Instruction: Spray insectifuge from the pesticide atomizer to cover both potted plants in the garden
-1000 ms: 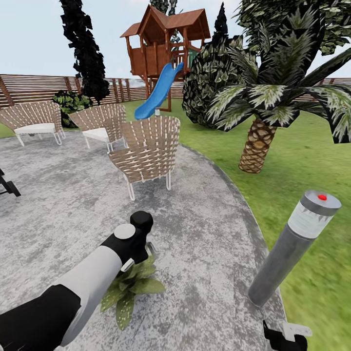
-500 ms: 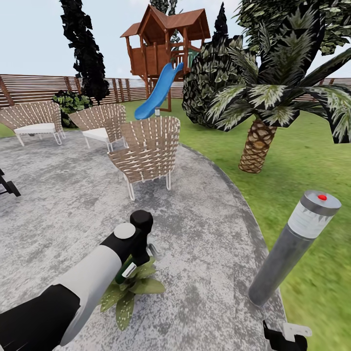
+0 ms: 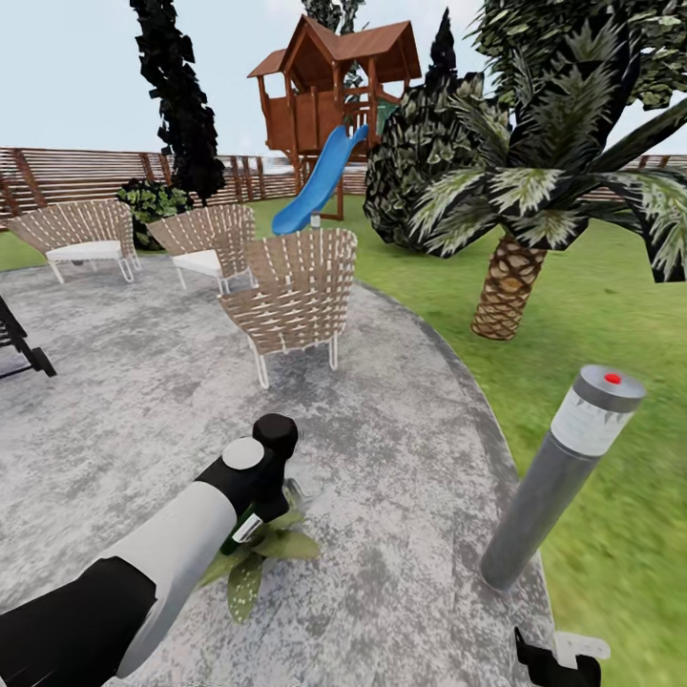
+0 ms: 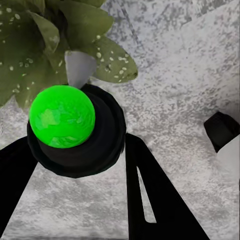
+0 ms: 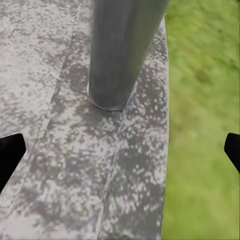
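Fingers point(image 4: 150, 200) of our left gripper point(image 4: 80, 165) pinch the slim dark atomizer bottle point(image 4: 75, 132), held just above the speckled green potted plant point(image 3: 258, 558). Versus half a second ago, our view has swung; no spray is visible. Right gripper point(image 5: 120, 150) fingers are spread beside the grey bollard lamp point(image 3: 558, 477).
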`<state>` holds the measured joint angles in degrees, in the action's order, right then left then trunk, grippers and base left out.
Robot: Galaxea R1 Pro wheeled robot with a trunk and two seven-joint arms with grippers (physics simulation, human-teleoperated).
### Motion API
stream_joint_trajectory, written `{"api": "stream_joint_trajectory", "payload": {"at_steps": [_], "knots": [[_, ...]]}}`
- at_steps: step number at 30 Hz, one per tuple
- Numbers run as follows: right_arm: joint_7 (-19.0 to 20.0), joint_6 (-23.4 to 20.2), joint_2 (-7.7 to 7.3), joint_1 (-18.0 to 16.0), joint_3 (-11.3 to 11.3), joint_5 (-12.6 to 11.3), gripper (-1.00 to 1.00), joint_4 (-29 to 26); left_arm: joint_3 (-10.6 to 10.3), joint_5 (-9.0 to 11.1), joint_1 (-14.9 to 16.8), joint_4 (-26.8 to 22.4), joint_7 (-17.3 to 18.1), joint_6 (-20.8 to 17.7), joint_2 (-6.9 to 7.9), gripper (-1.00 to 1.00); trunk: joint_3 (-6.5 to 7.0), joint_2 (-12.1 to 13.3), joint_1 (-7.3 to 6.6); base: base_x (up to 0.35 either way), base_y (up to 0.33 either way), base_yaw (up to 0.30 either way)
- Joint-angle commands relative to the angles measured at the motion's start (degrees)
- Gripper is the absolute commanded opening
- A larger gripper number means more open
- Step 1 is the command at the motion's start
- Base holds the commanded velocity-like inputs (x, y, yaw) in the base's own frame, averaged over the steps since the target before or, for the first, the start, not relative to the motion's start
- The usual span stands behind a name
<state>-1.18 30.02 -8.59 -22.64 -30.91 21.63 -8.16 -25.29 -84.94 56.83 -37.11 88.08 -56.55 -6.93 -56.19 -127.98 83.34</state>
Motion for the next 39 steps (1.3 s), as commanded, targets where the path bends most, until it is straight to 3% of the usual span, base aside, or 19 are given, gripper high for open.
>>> {"api": "stream_joint_trajectory", "payload": {"at_steps": [1, 7, 24, 39], "knots": [[-0.1, 0.2, -0.01, 0.0, -0.4, 0.6, 1.00, 0.1, 0.0, -0.4, -0.3, 0.1, -0.4, -0.7, 0.12, -1.00, -0.05, 0.0, -0.01, -0.001, -0.001, 0.266], [-0.1, 0.2, -0.01, 0.0, -0.4, 0.6, 1.00, 0.1, 0.5, -0.4, -1.1, 0.5, -2.0, -0.9, 0.17, -1.00, -0.05, 0.0, -0.01, 0.000, 0.000, 0.236], [-0.1, 0.2, -0.01, 0.0, -0.4, 0.6, 1.00, 0.1, 0.4, -0.4, -1.1, 0.5, -2.0, -0.9, -0.27, -1.00, -0.05, 0.0, -0.01, 0.000, -0.078, 0.014], [-0.1, 0.2, -0.01, 0.0, -0.5, 0.6, 1.00, 0.1, 0.2, -0.3, -2.3, 0.5, -1.9, -1.0, -0.27, -1.00, -0.05, 0.0, -0.01, -0.009, -0.017, 0.189]]}}
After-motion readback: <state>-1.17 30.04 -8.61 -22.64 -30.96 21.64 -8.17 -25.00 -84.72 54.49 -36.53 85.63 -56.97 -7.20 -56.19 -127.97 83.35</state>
